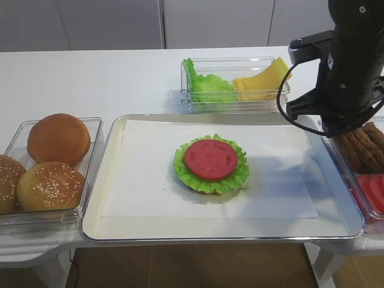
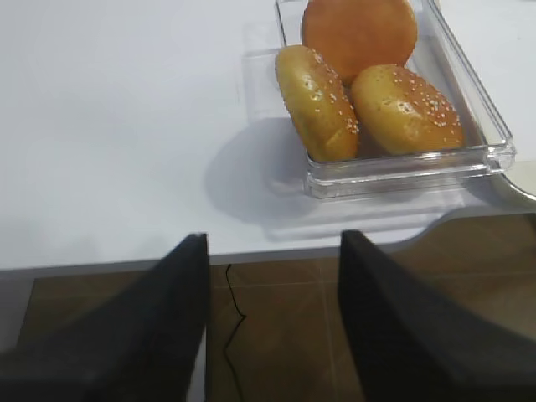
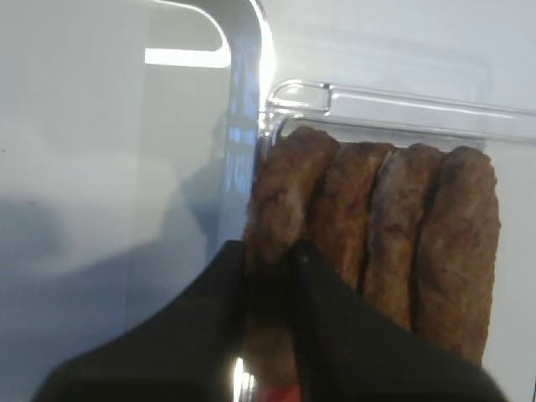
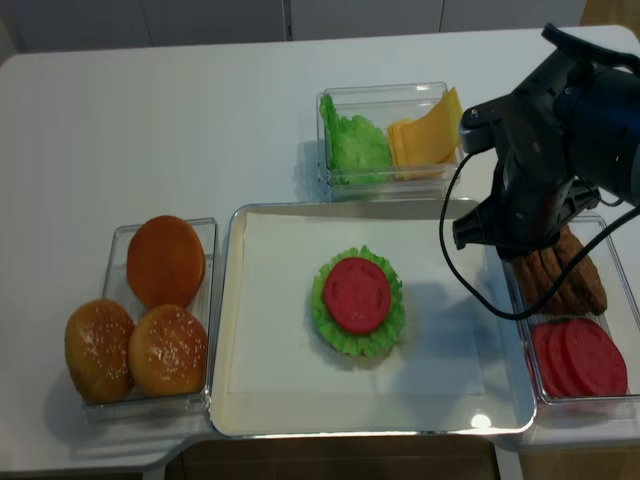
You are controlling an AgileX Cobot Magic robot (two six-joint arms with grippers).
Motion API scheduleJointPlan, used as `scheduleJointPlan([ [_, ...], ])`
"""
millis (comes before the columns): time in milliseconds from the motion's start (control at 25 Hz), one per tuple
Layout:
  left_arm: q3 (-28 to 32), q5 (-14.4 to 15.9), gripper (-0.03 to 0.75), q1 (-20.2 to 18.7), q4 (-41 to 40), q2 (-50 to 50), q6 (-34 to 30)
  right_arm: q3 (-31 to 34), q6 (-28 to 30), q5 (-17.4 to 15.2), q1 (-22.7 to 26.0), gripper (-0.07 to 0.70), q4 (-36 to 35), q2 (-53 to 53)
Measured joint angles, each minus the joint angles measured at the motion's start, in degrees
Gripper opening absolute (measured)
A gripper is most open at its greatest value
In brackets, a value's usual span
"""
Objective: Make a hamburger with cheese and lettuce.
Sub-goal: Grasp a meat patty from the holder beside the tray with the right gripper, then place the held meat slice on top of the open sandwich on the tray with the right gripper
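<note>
The hamburger (image 1: 210,163) sits mid-tray on white paper: bun base, frilly lettuce (image 1: 180,170), and a red tomato slice on top; it also shows in the realsense view (image 4: 357,298). Spare lettuce (image 1: 207,85) and fanned cheese slices (image 1: 259,83) lie in a clear box at the back. My right gripper (image 3: 270,251) is down in the patty box, its black fingers (image 3: 308,255) closed on either side of the leftmost brown patty (image 3: 285,188). My left gripper (image 2: 272,243) is open and empty, over the table's front edge near the bun box.
A clear box at the left holds three buns (image 1: 58,139), two of them with sesame seeds. The right box holds upright patties (image 4: 562,275) and tomato slices (image 4: 578,357). The metal tray (image 1: 120,231) reaches the table's front edge. The right arm (image 1: 351,66) hangs over the tray's right rim.
</note>
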State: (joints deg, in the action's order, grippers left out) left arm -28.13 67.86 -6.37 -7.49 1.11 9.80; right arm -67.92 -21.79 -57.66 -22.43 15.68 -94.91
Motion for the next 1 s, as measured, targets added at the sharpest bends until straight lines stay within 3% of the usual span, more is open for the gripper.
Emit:
scheduleJointPlan([
  [760, 0.0, 0.0, 0.37, 0.0, 0.0, 0.0, 0.0, -2.8, -1.4, -4.3, -0.5, 0.12, -1.6, 12.6],
  [1000, 0.0, 0.0, 0.37, 0.0, 0.0, 0.0, 0.0, -2.8, -2.8, -5.7, -5.8, 0.12, -0.9, 18.7],
])
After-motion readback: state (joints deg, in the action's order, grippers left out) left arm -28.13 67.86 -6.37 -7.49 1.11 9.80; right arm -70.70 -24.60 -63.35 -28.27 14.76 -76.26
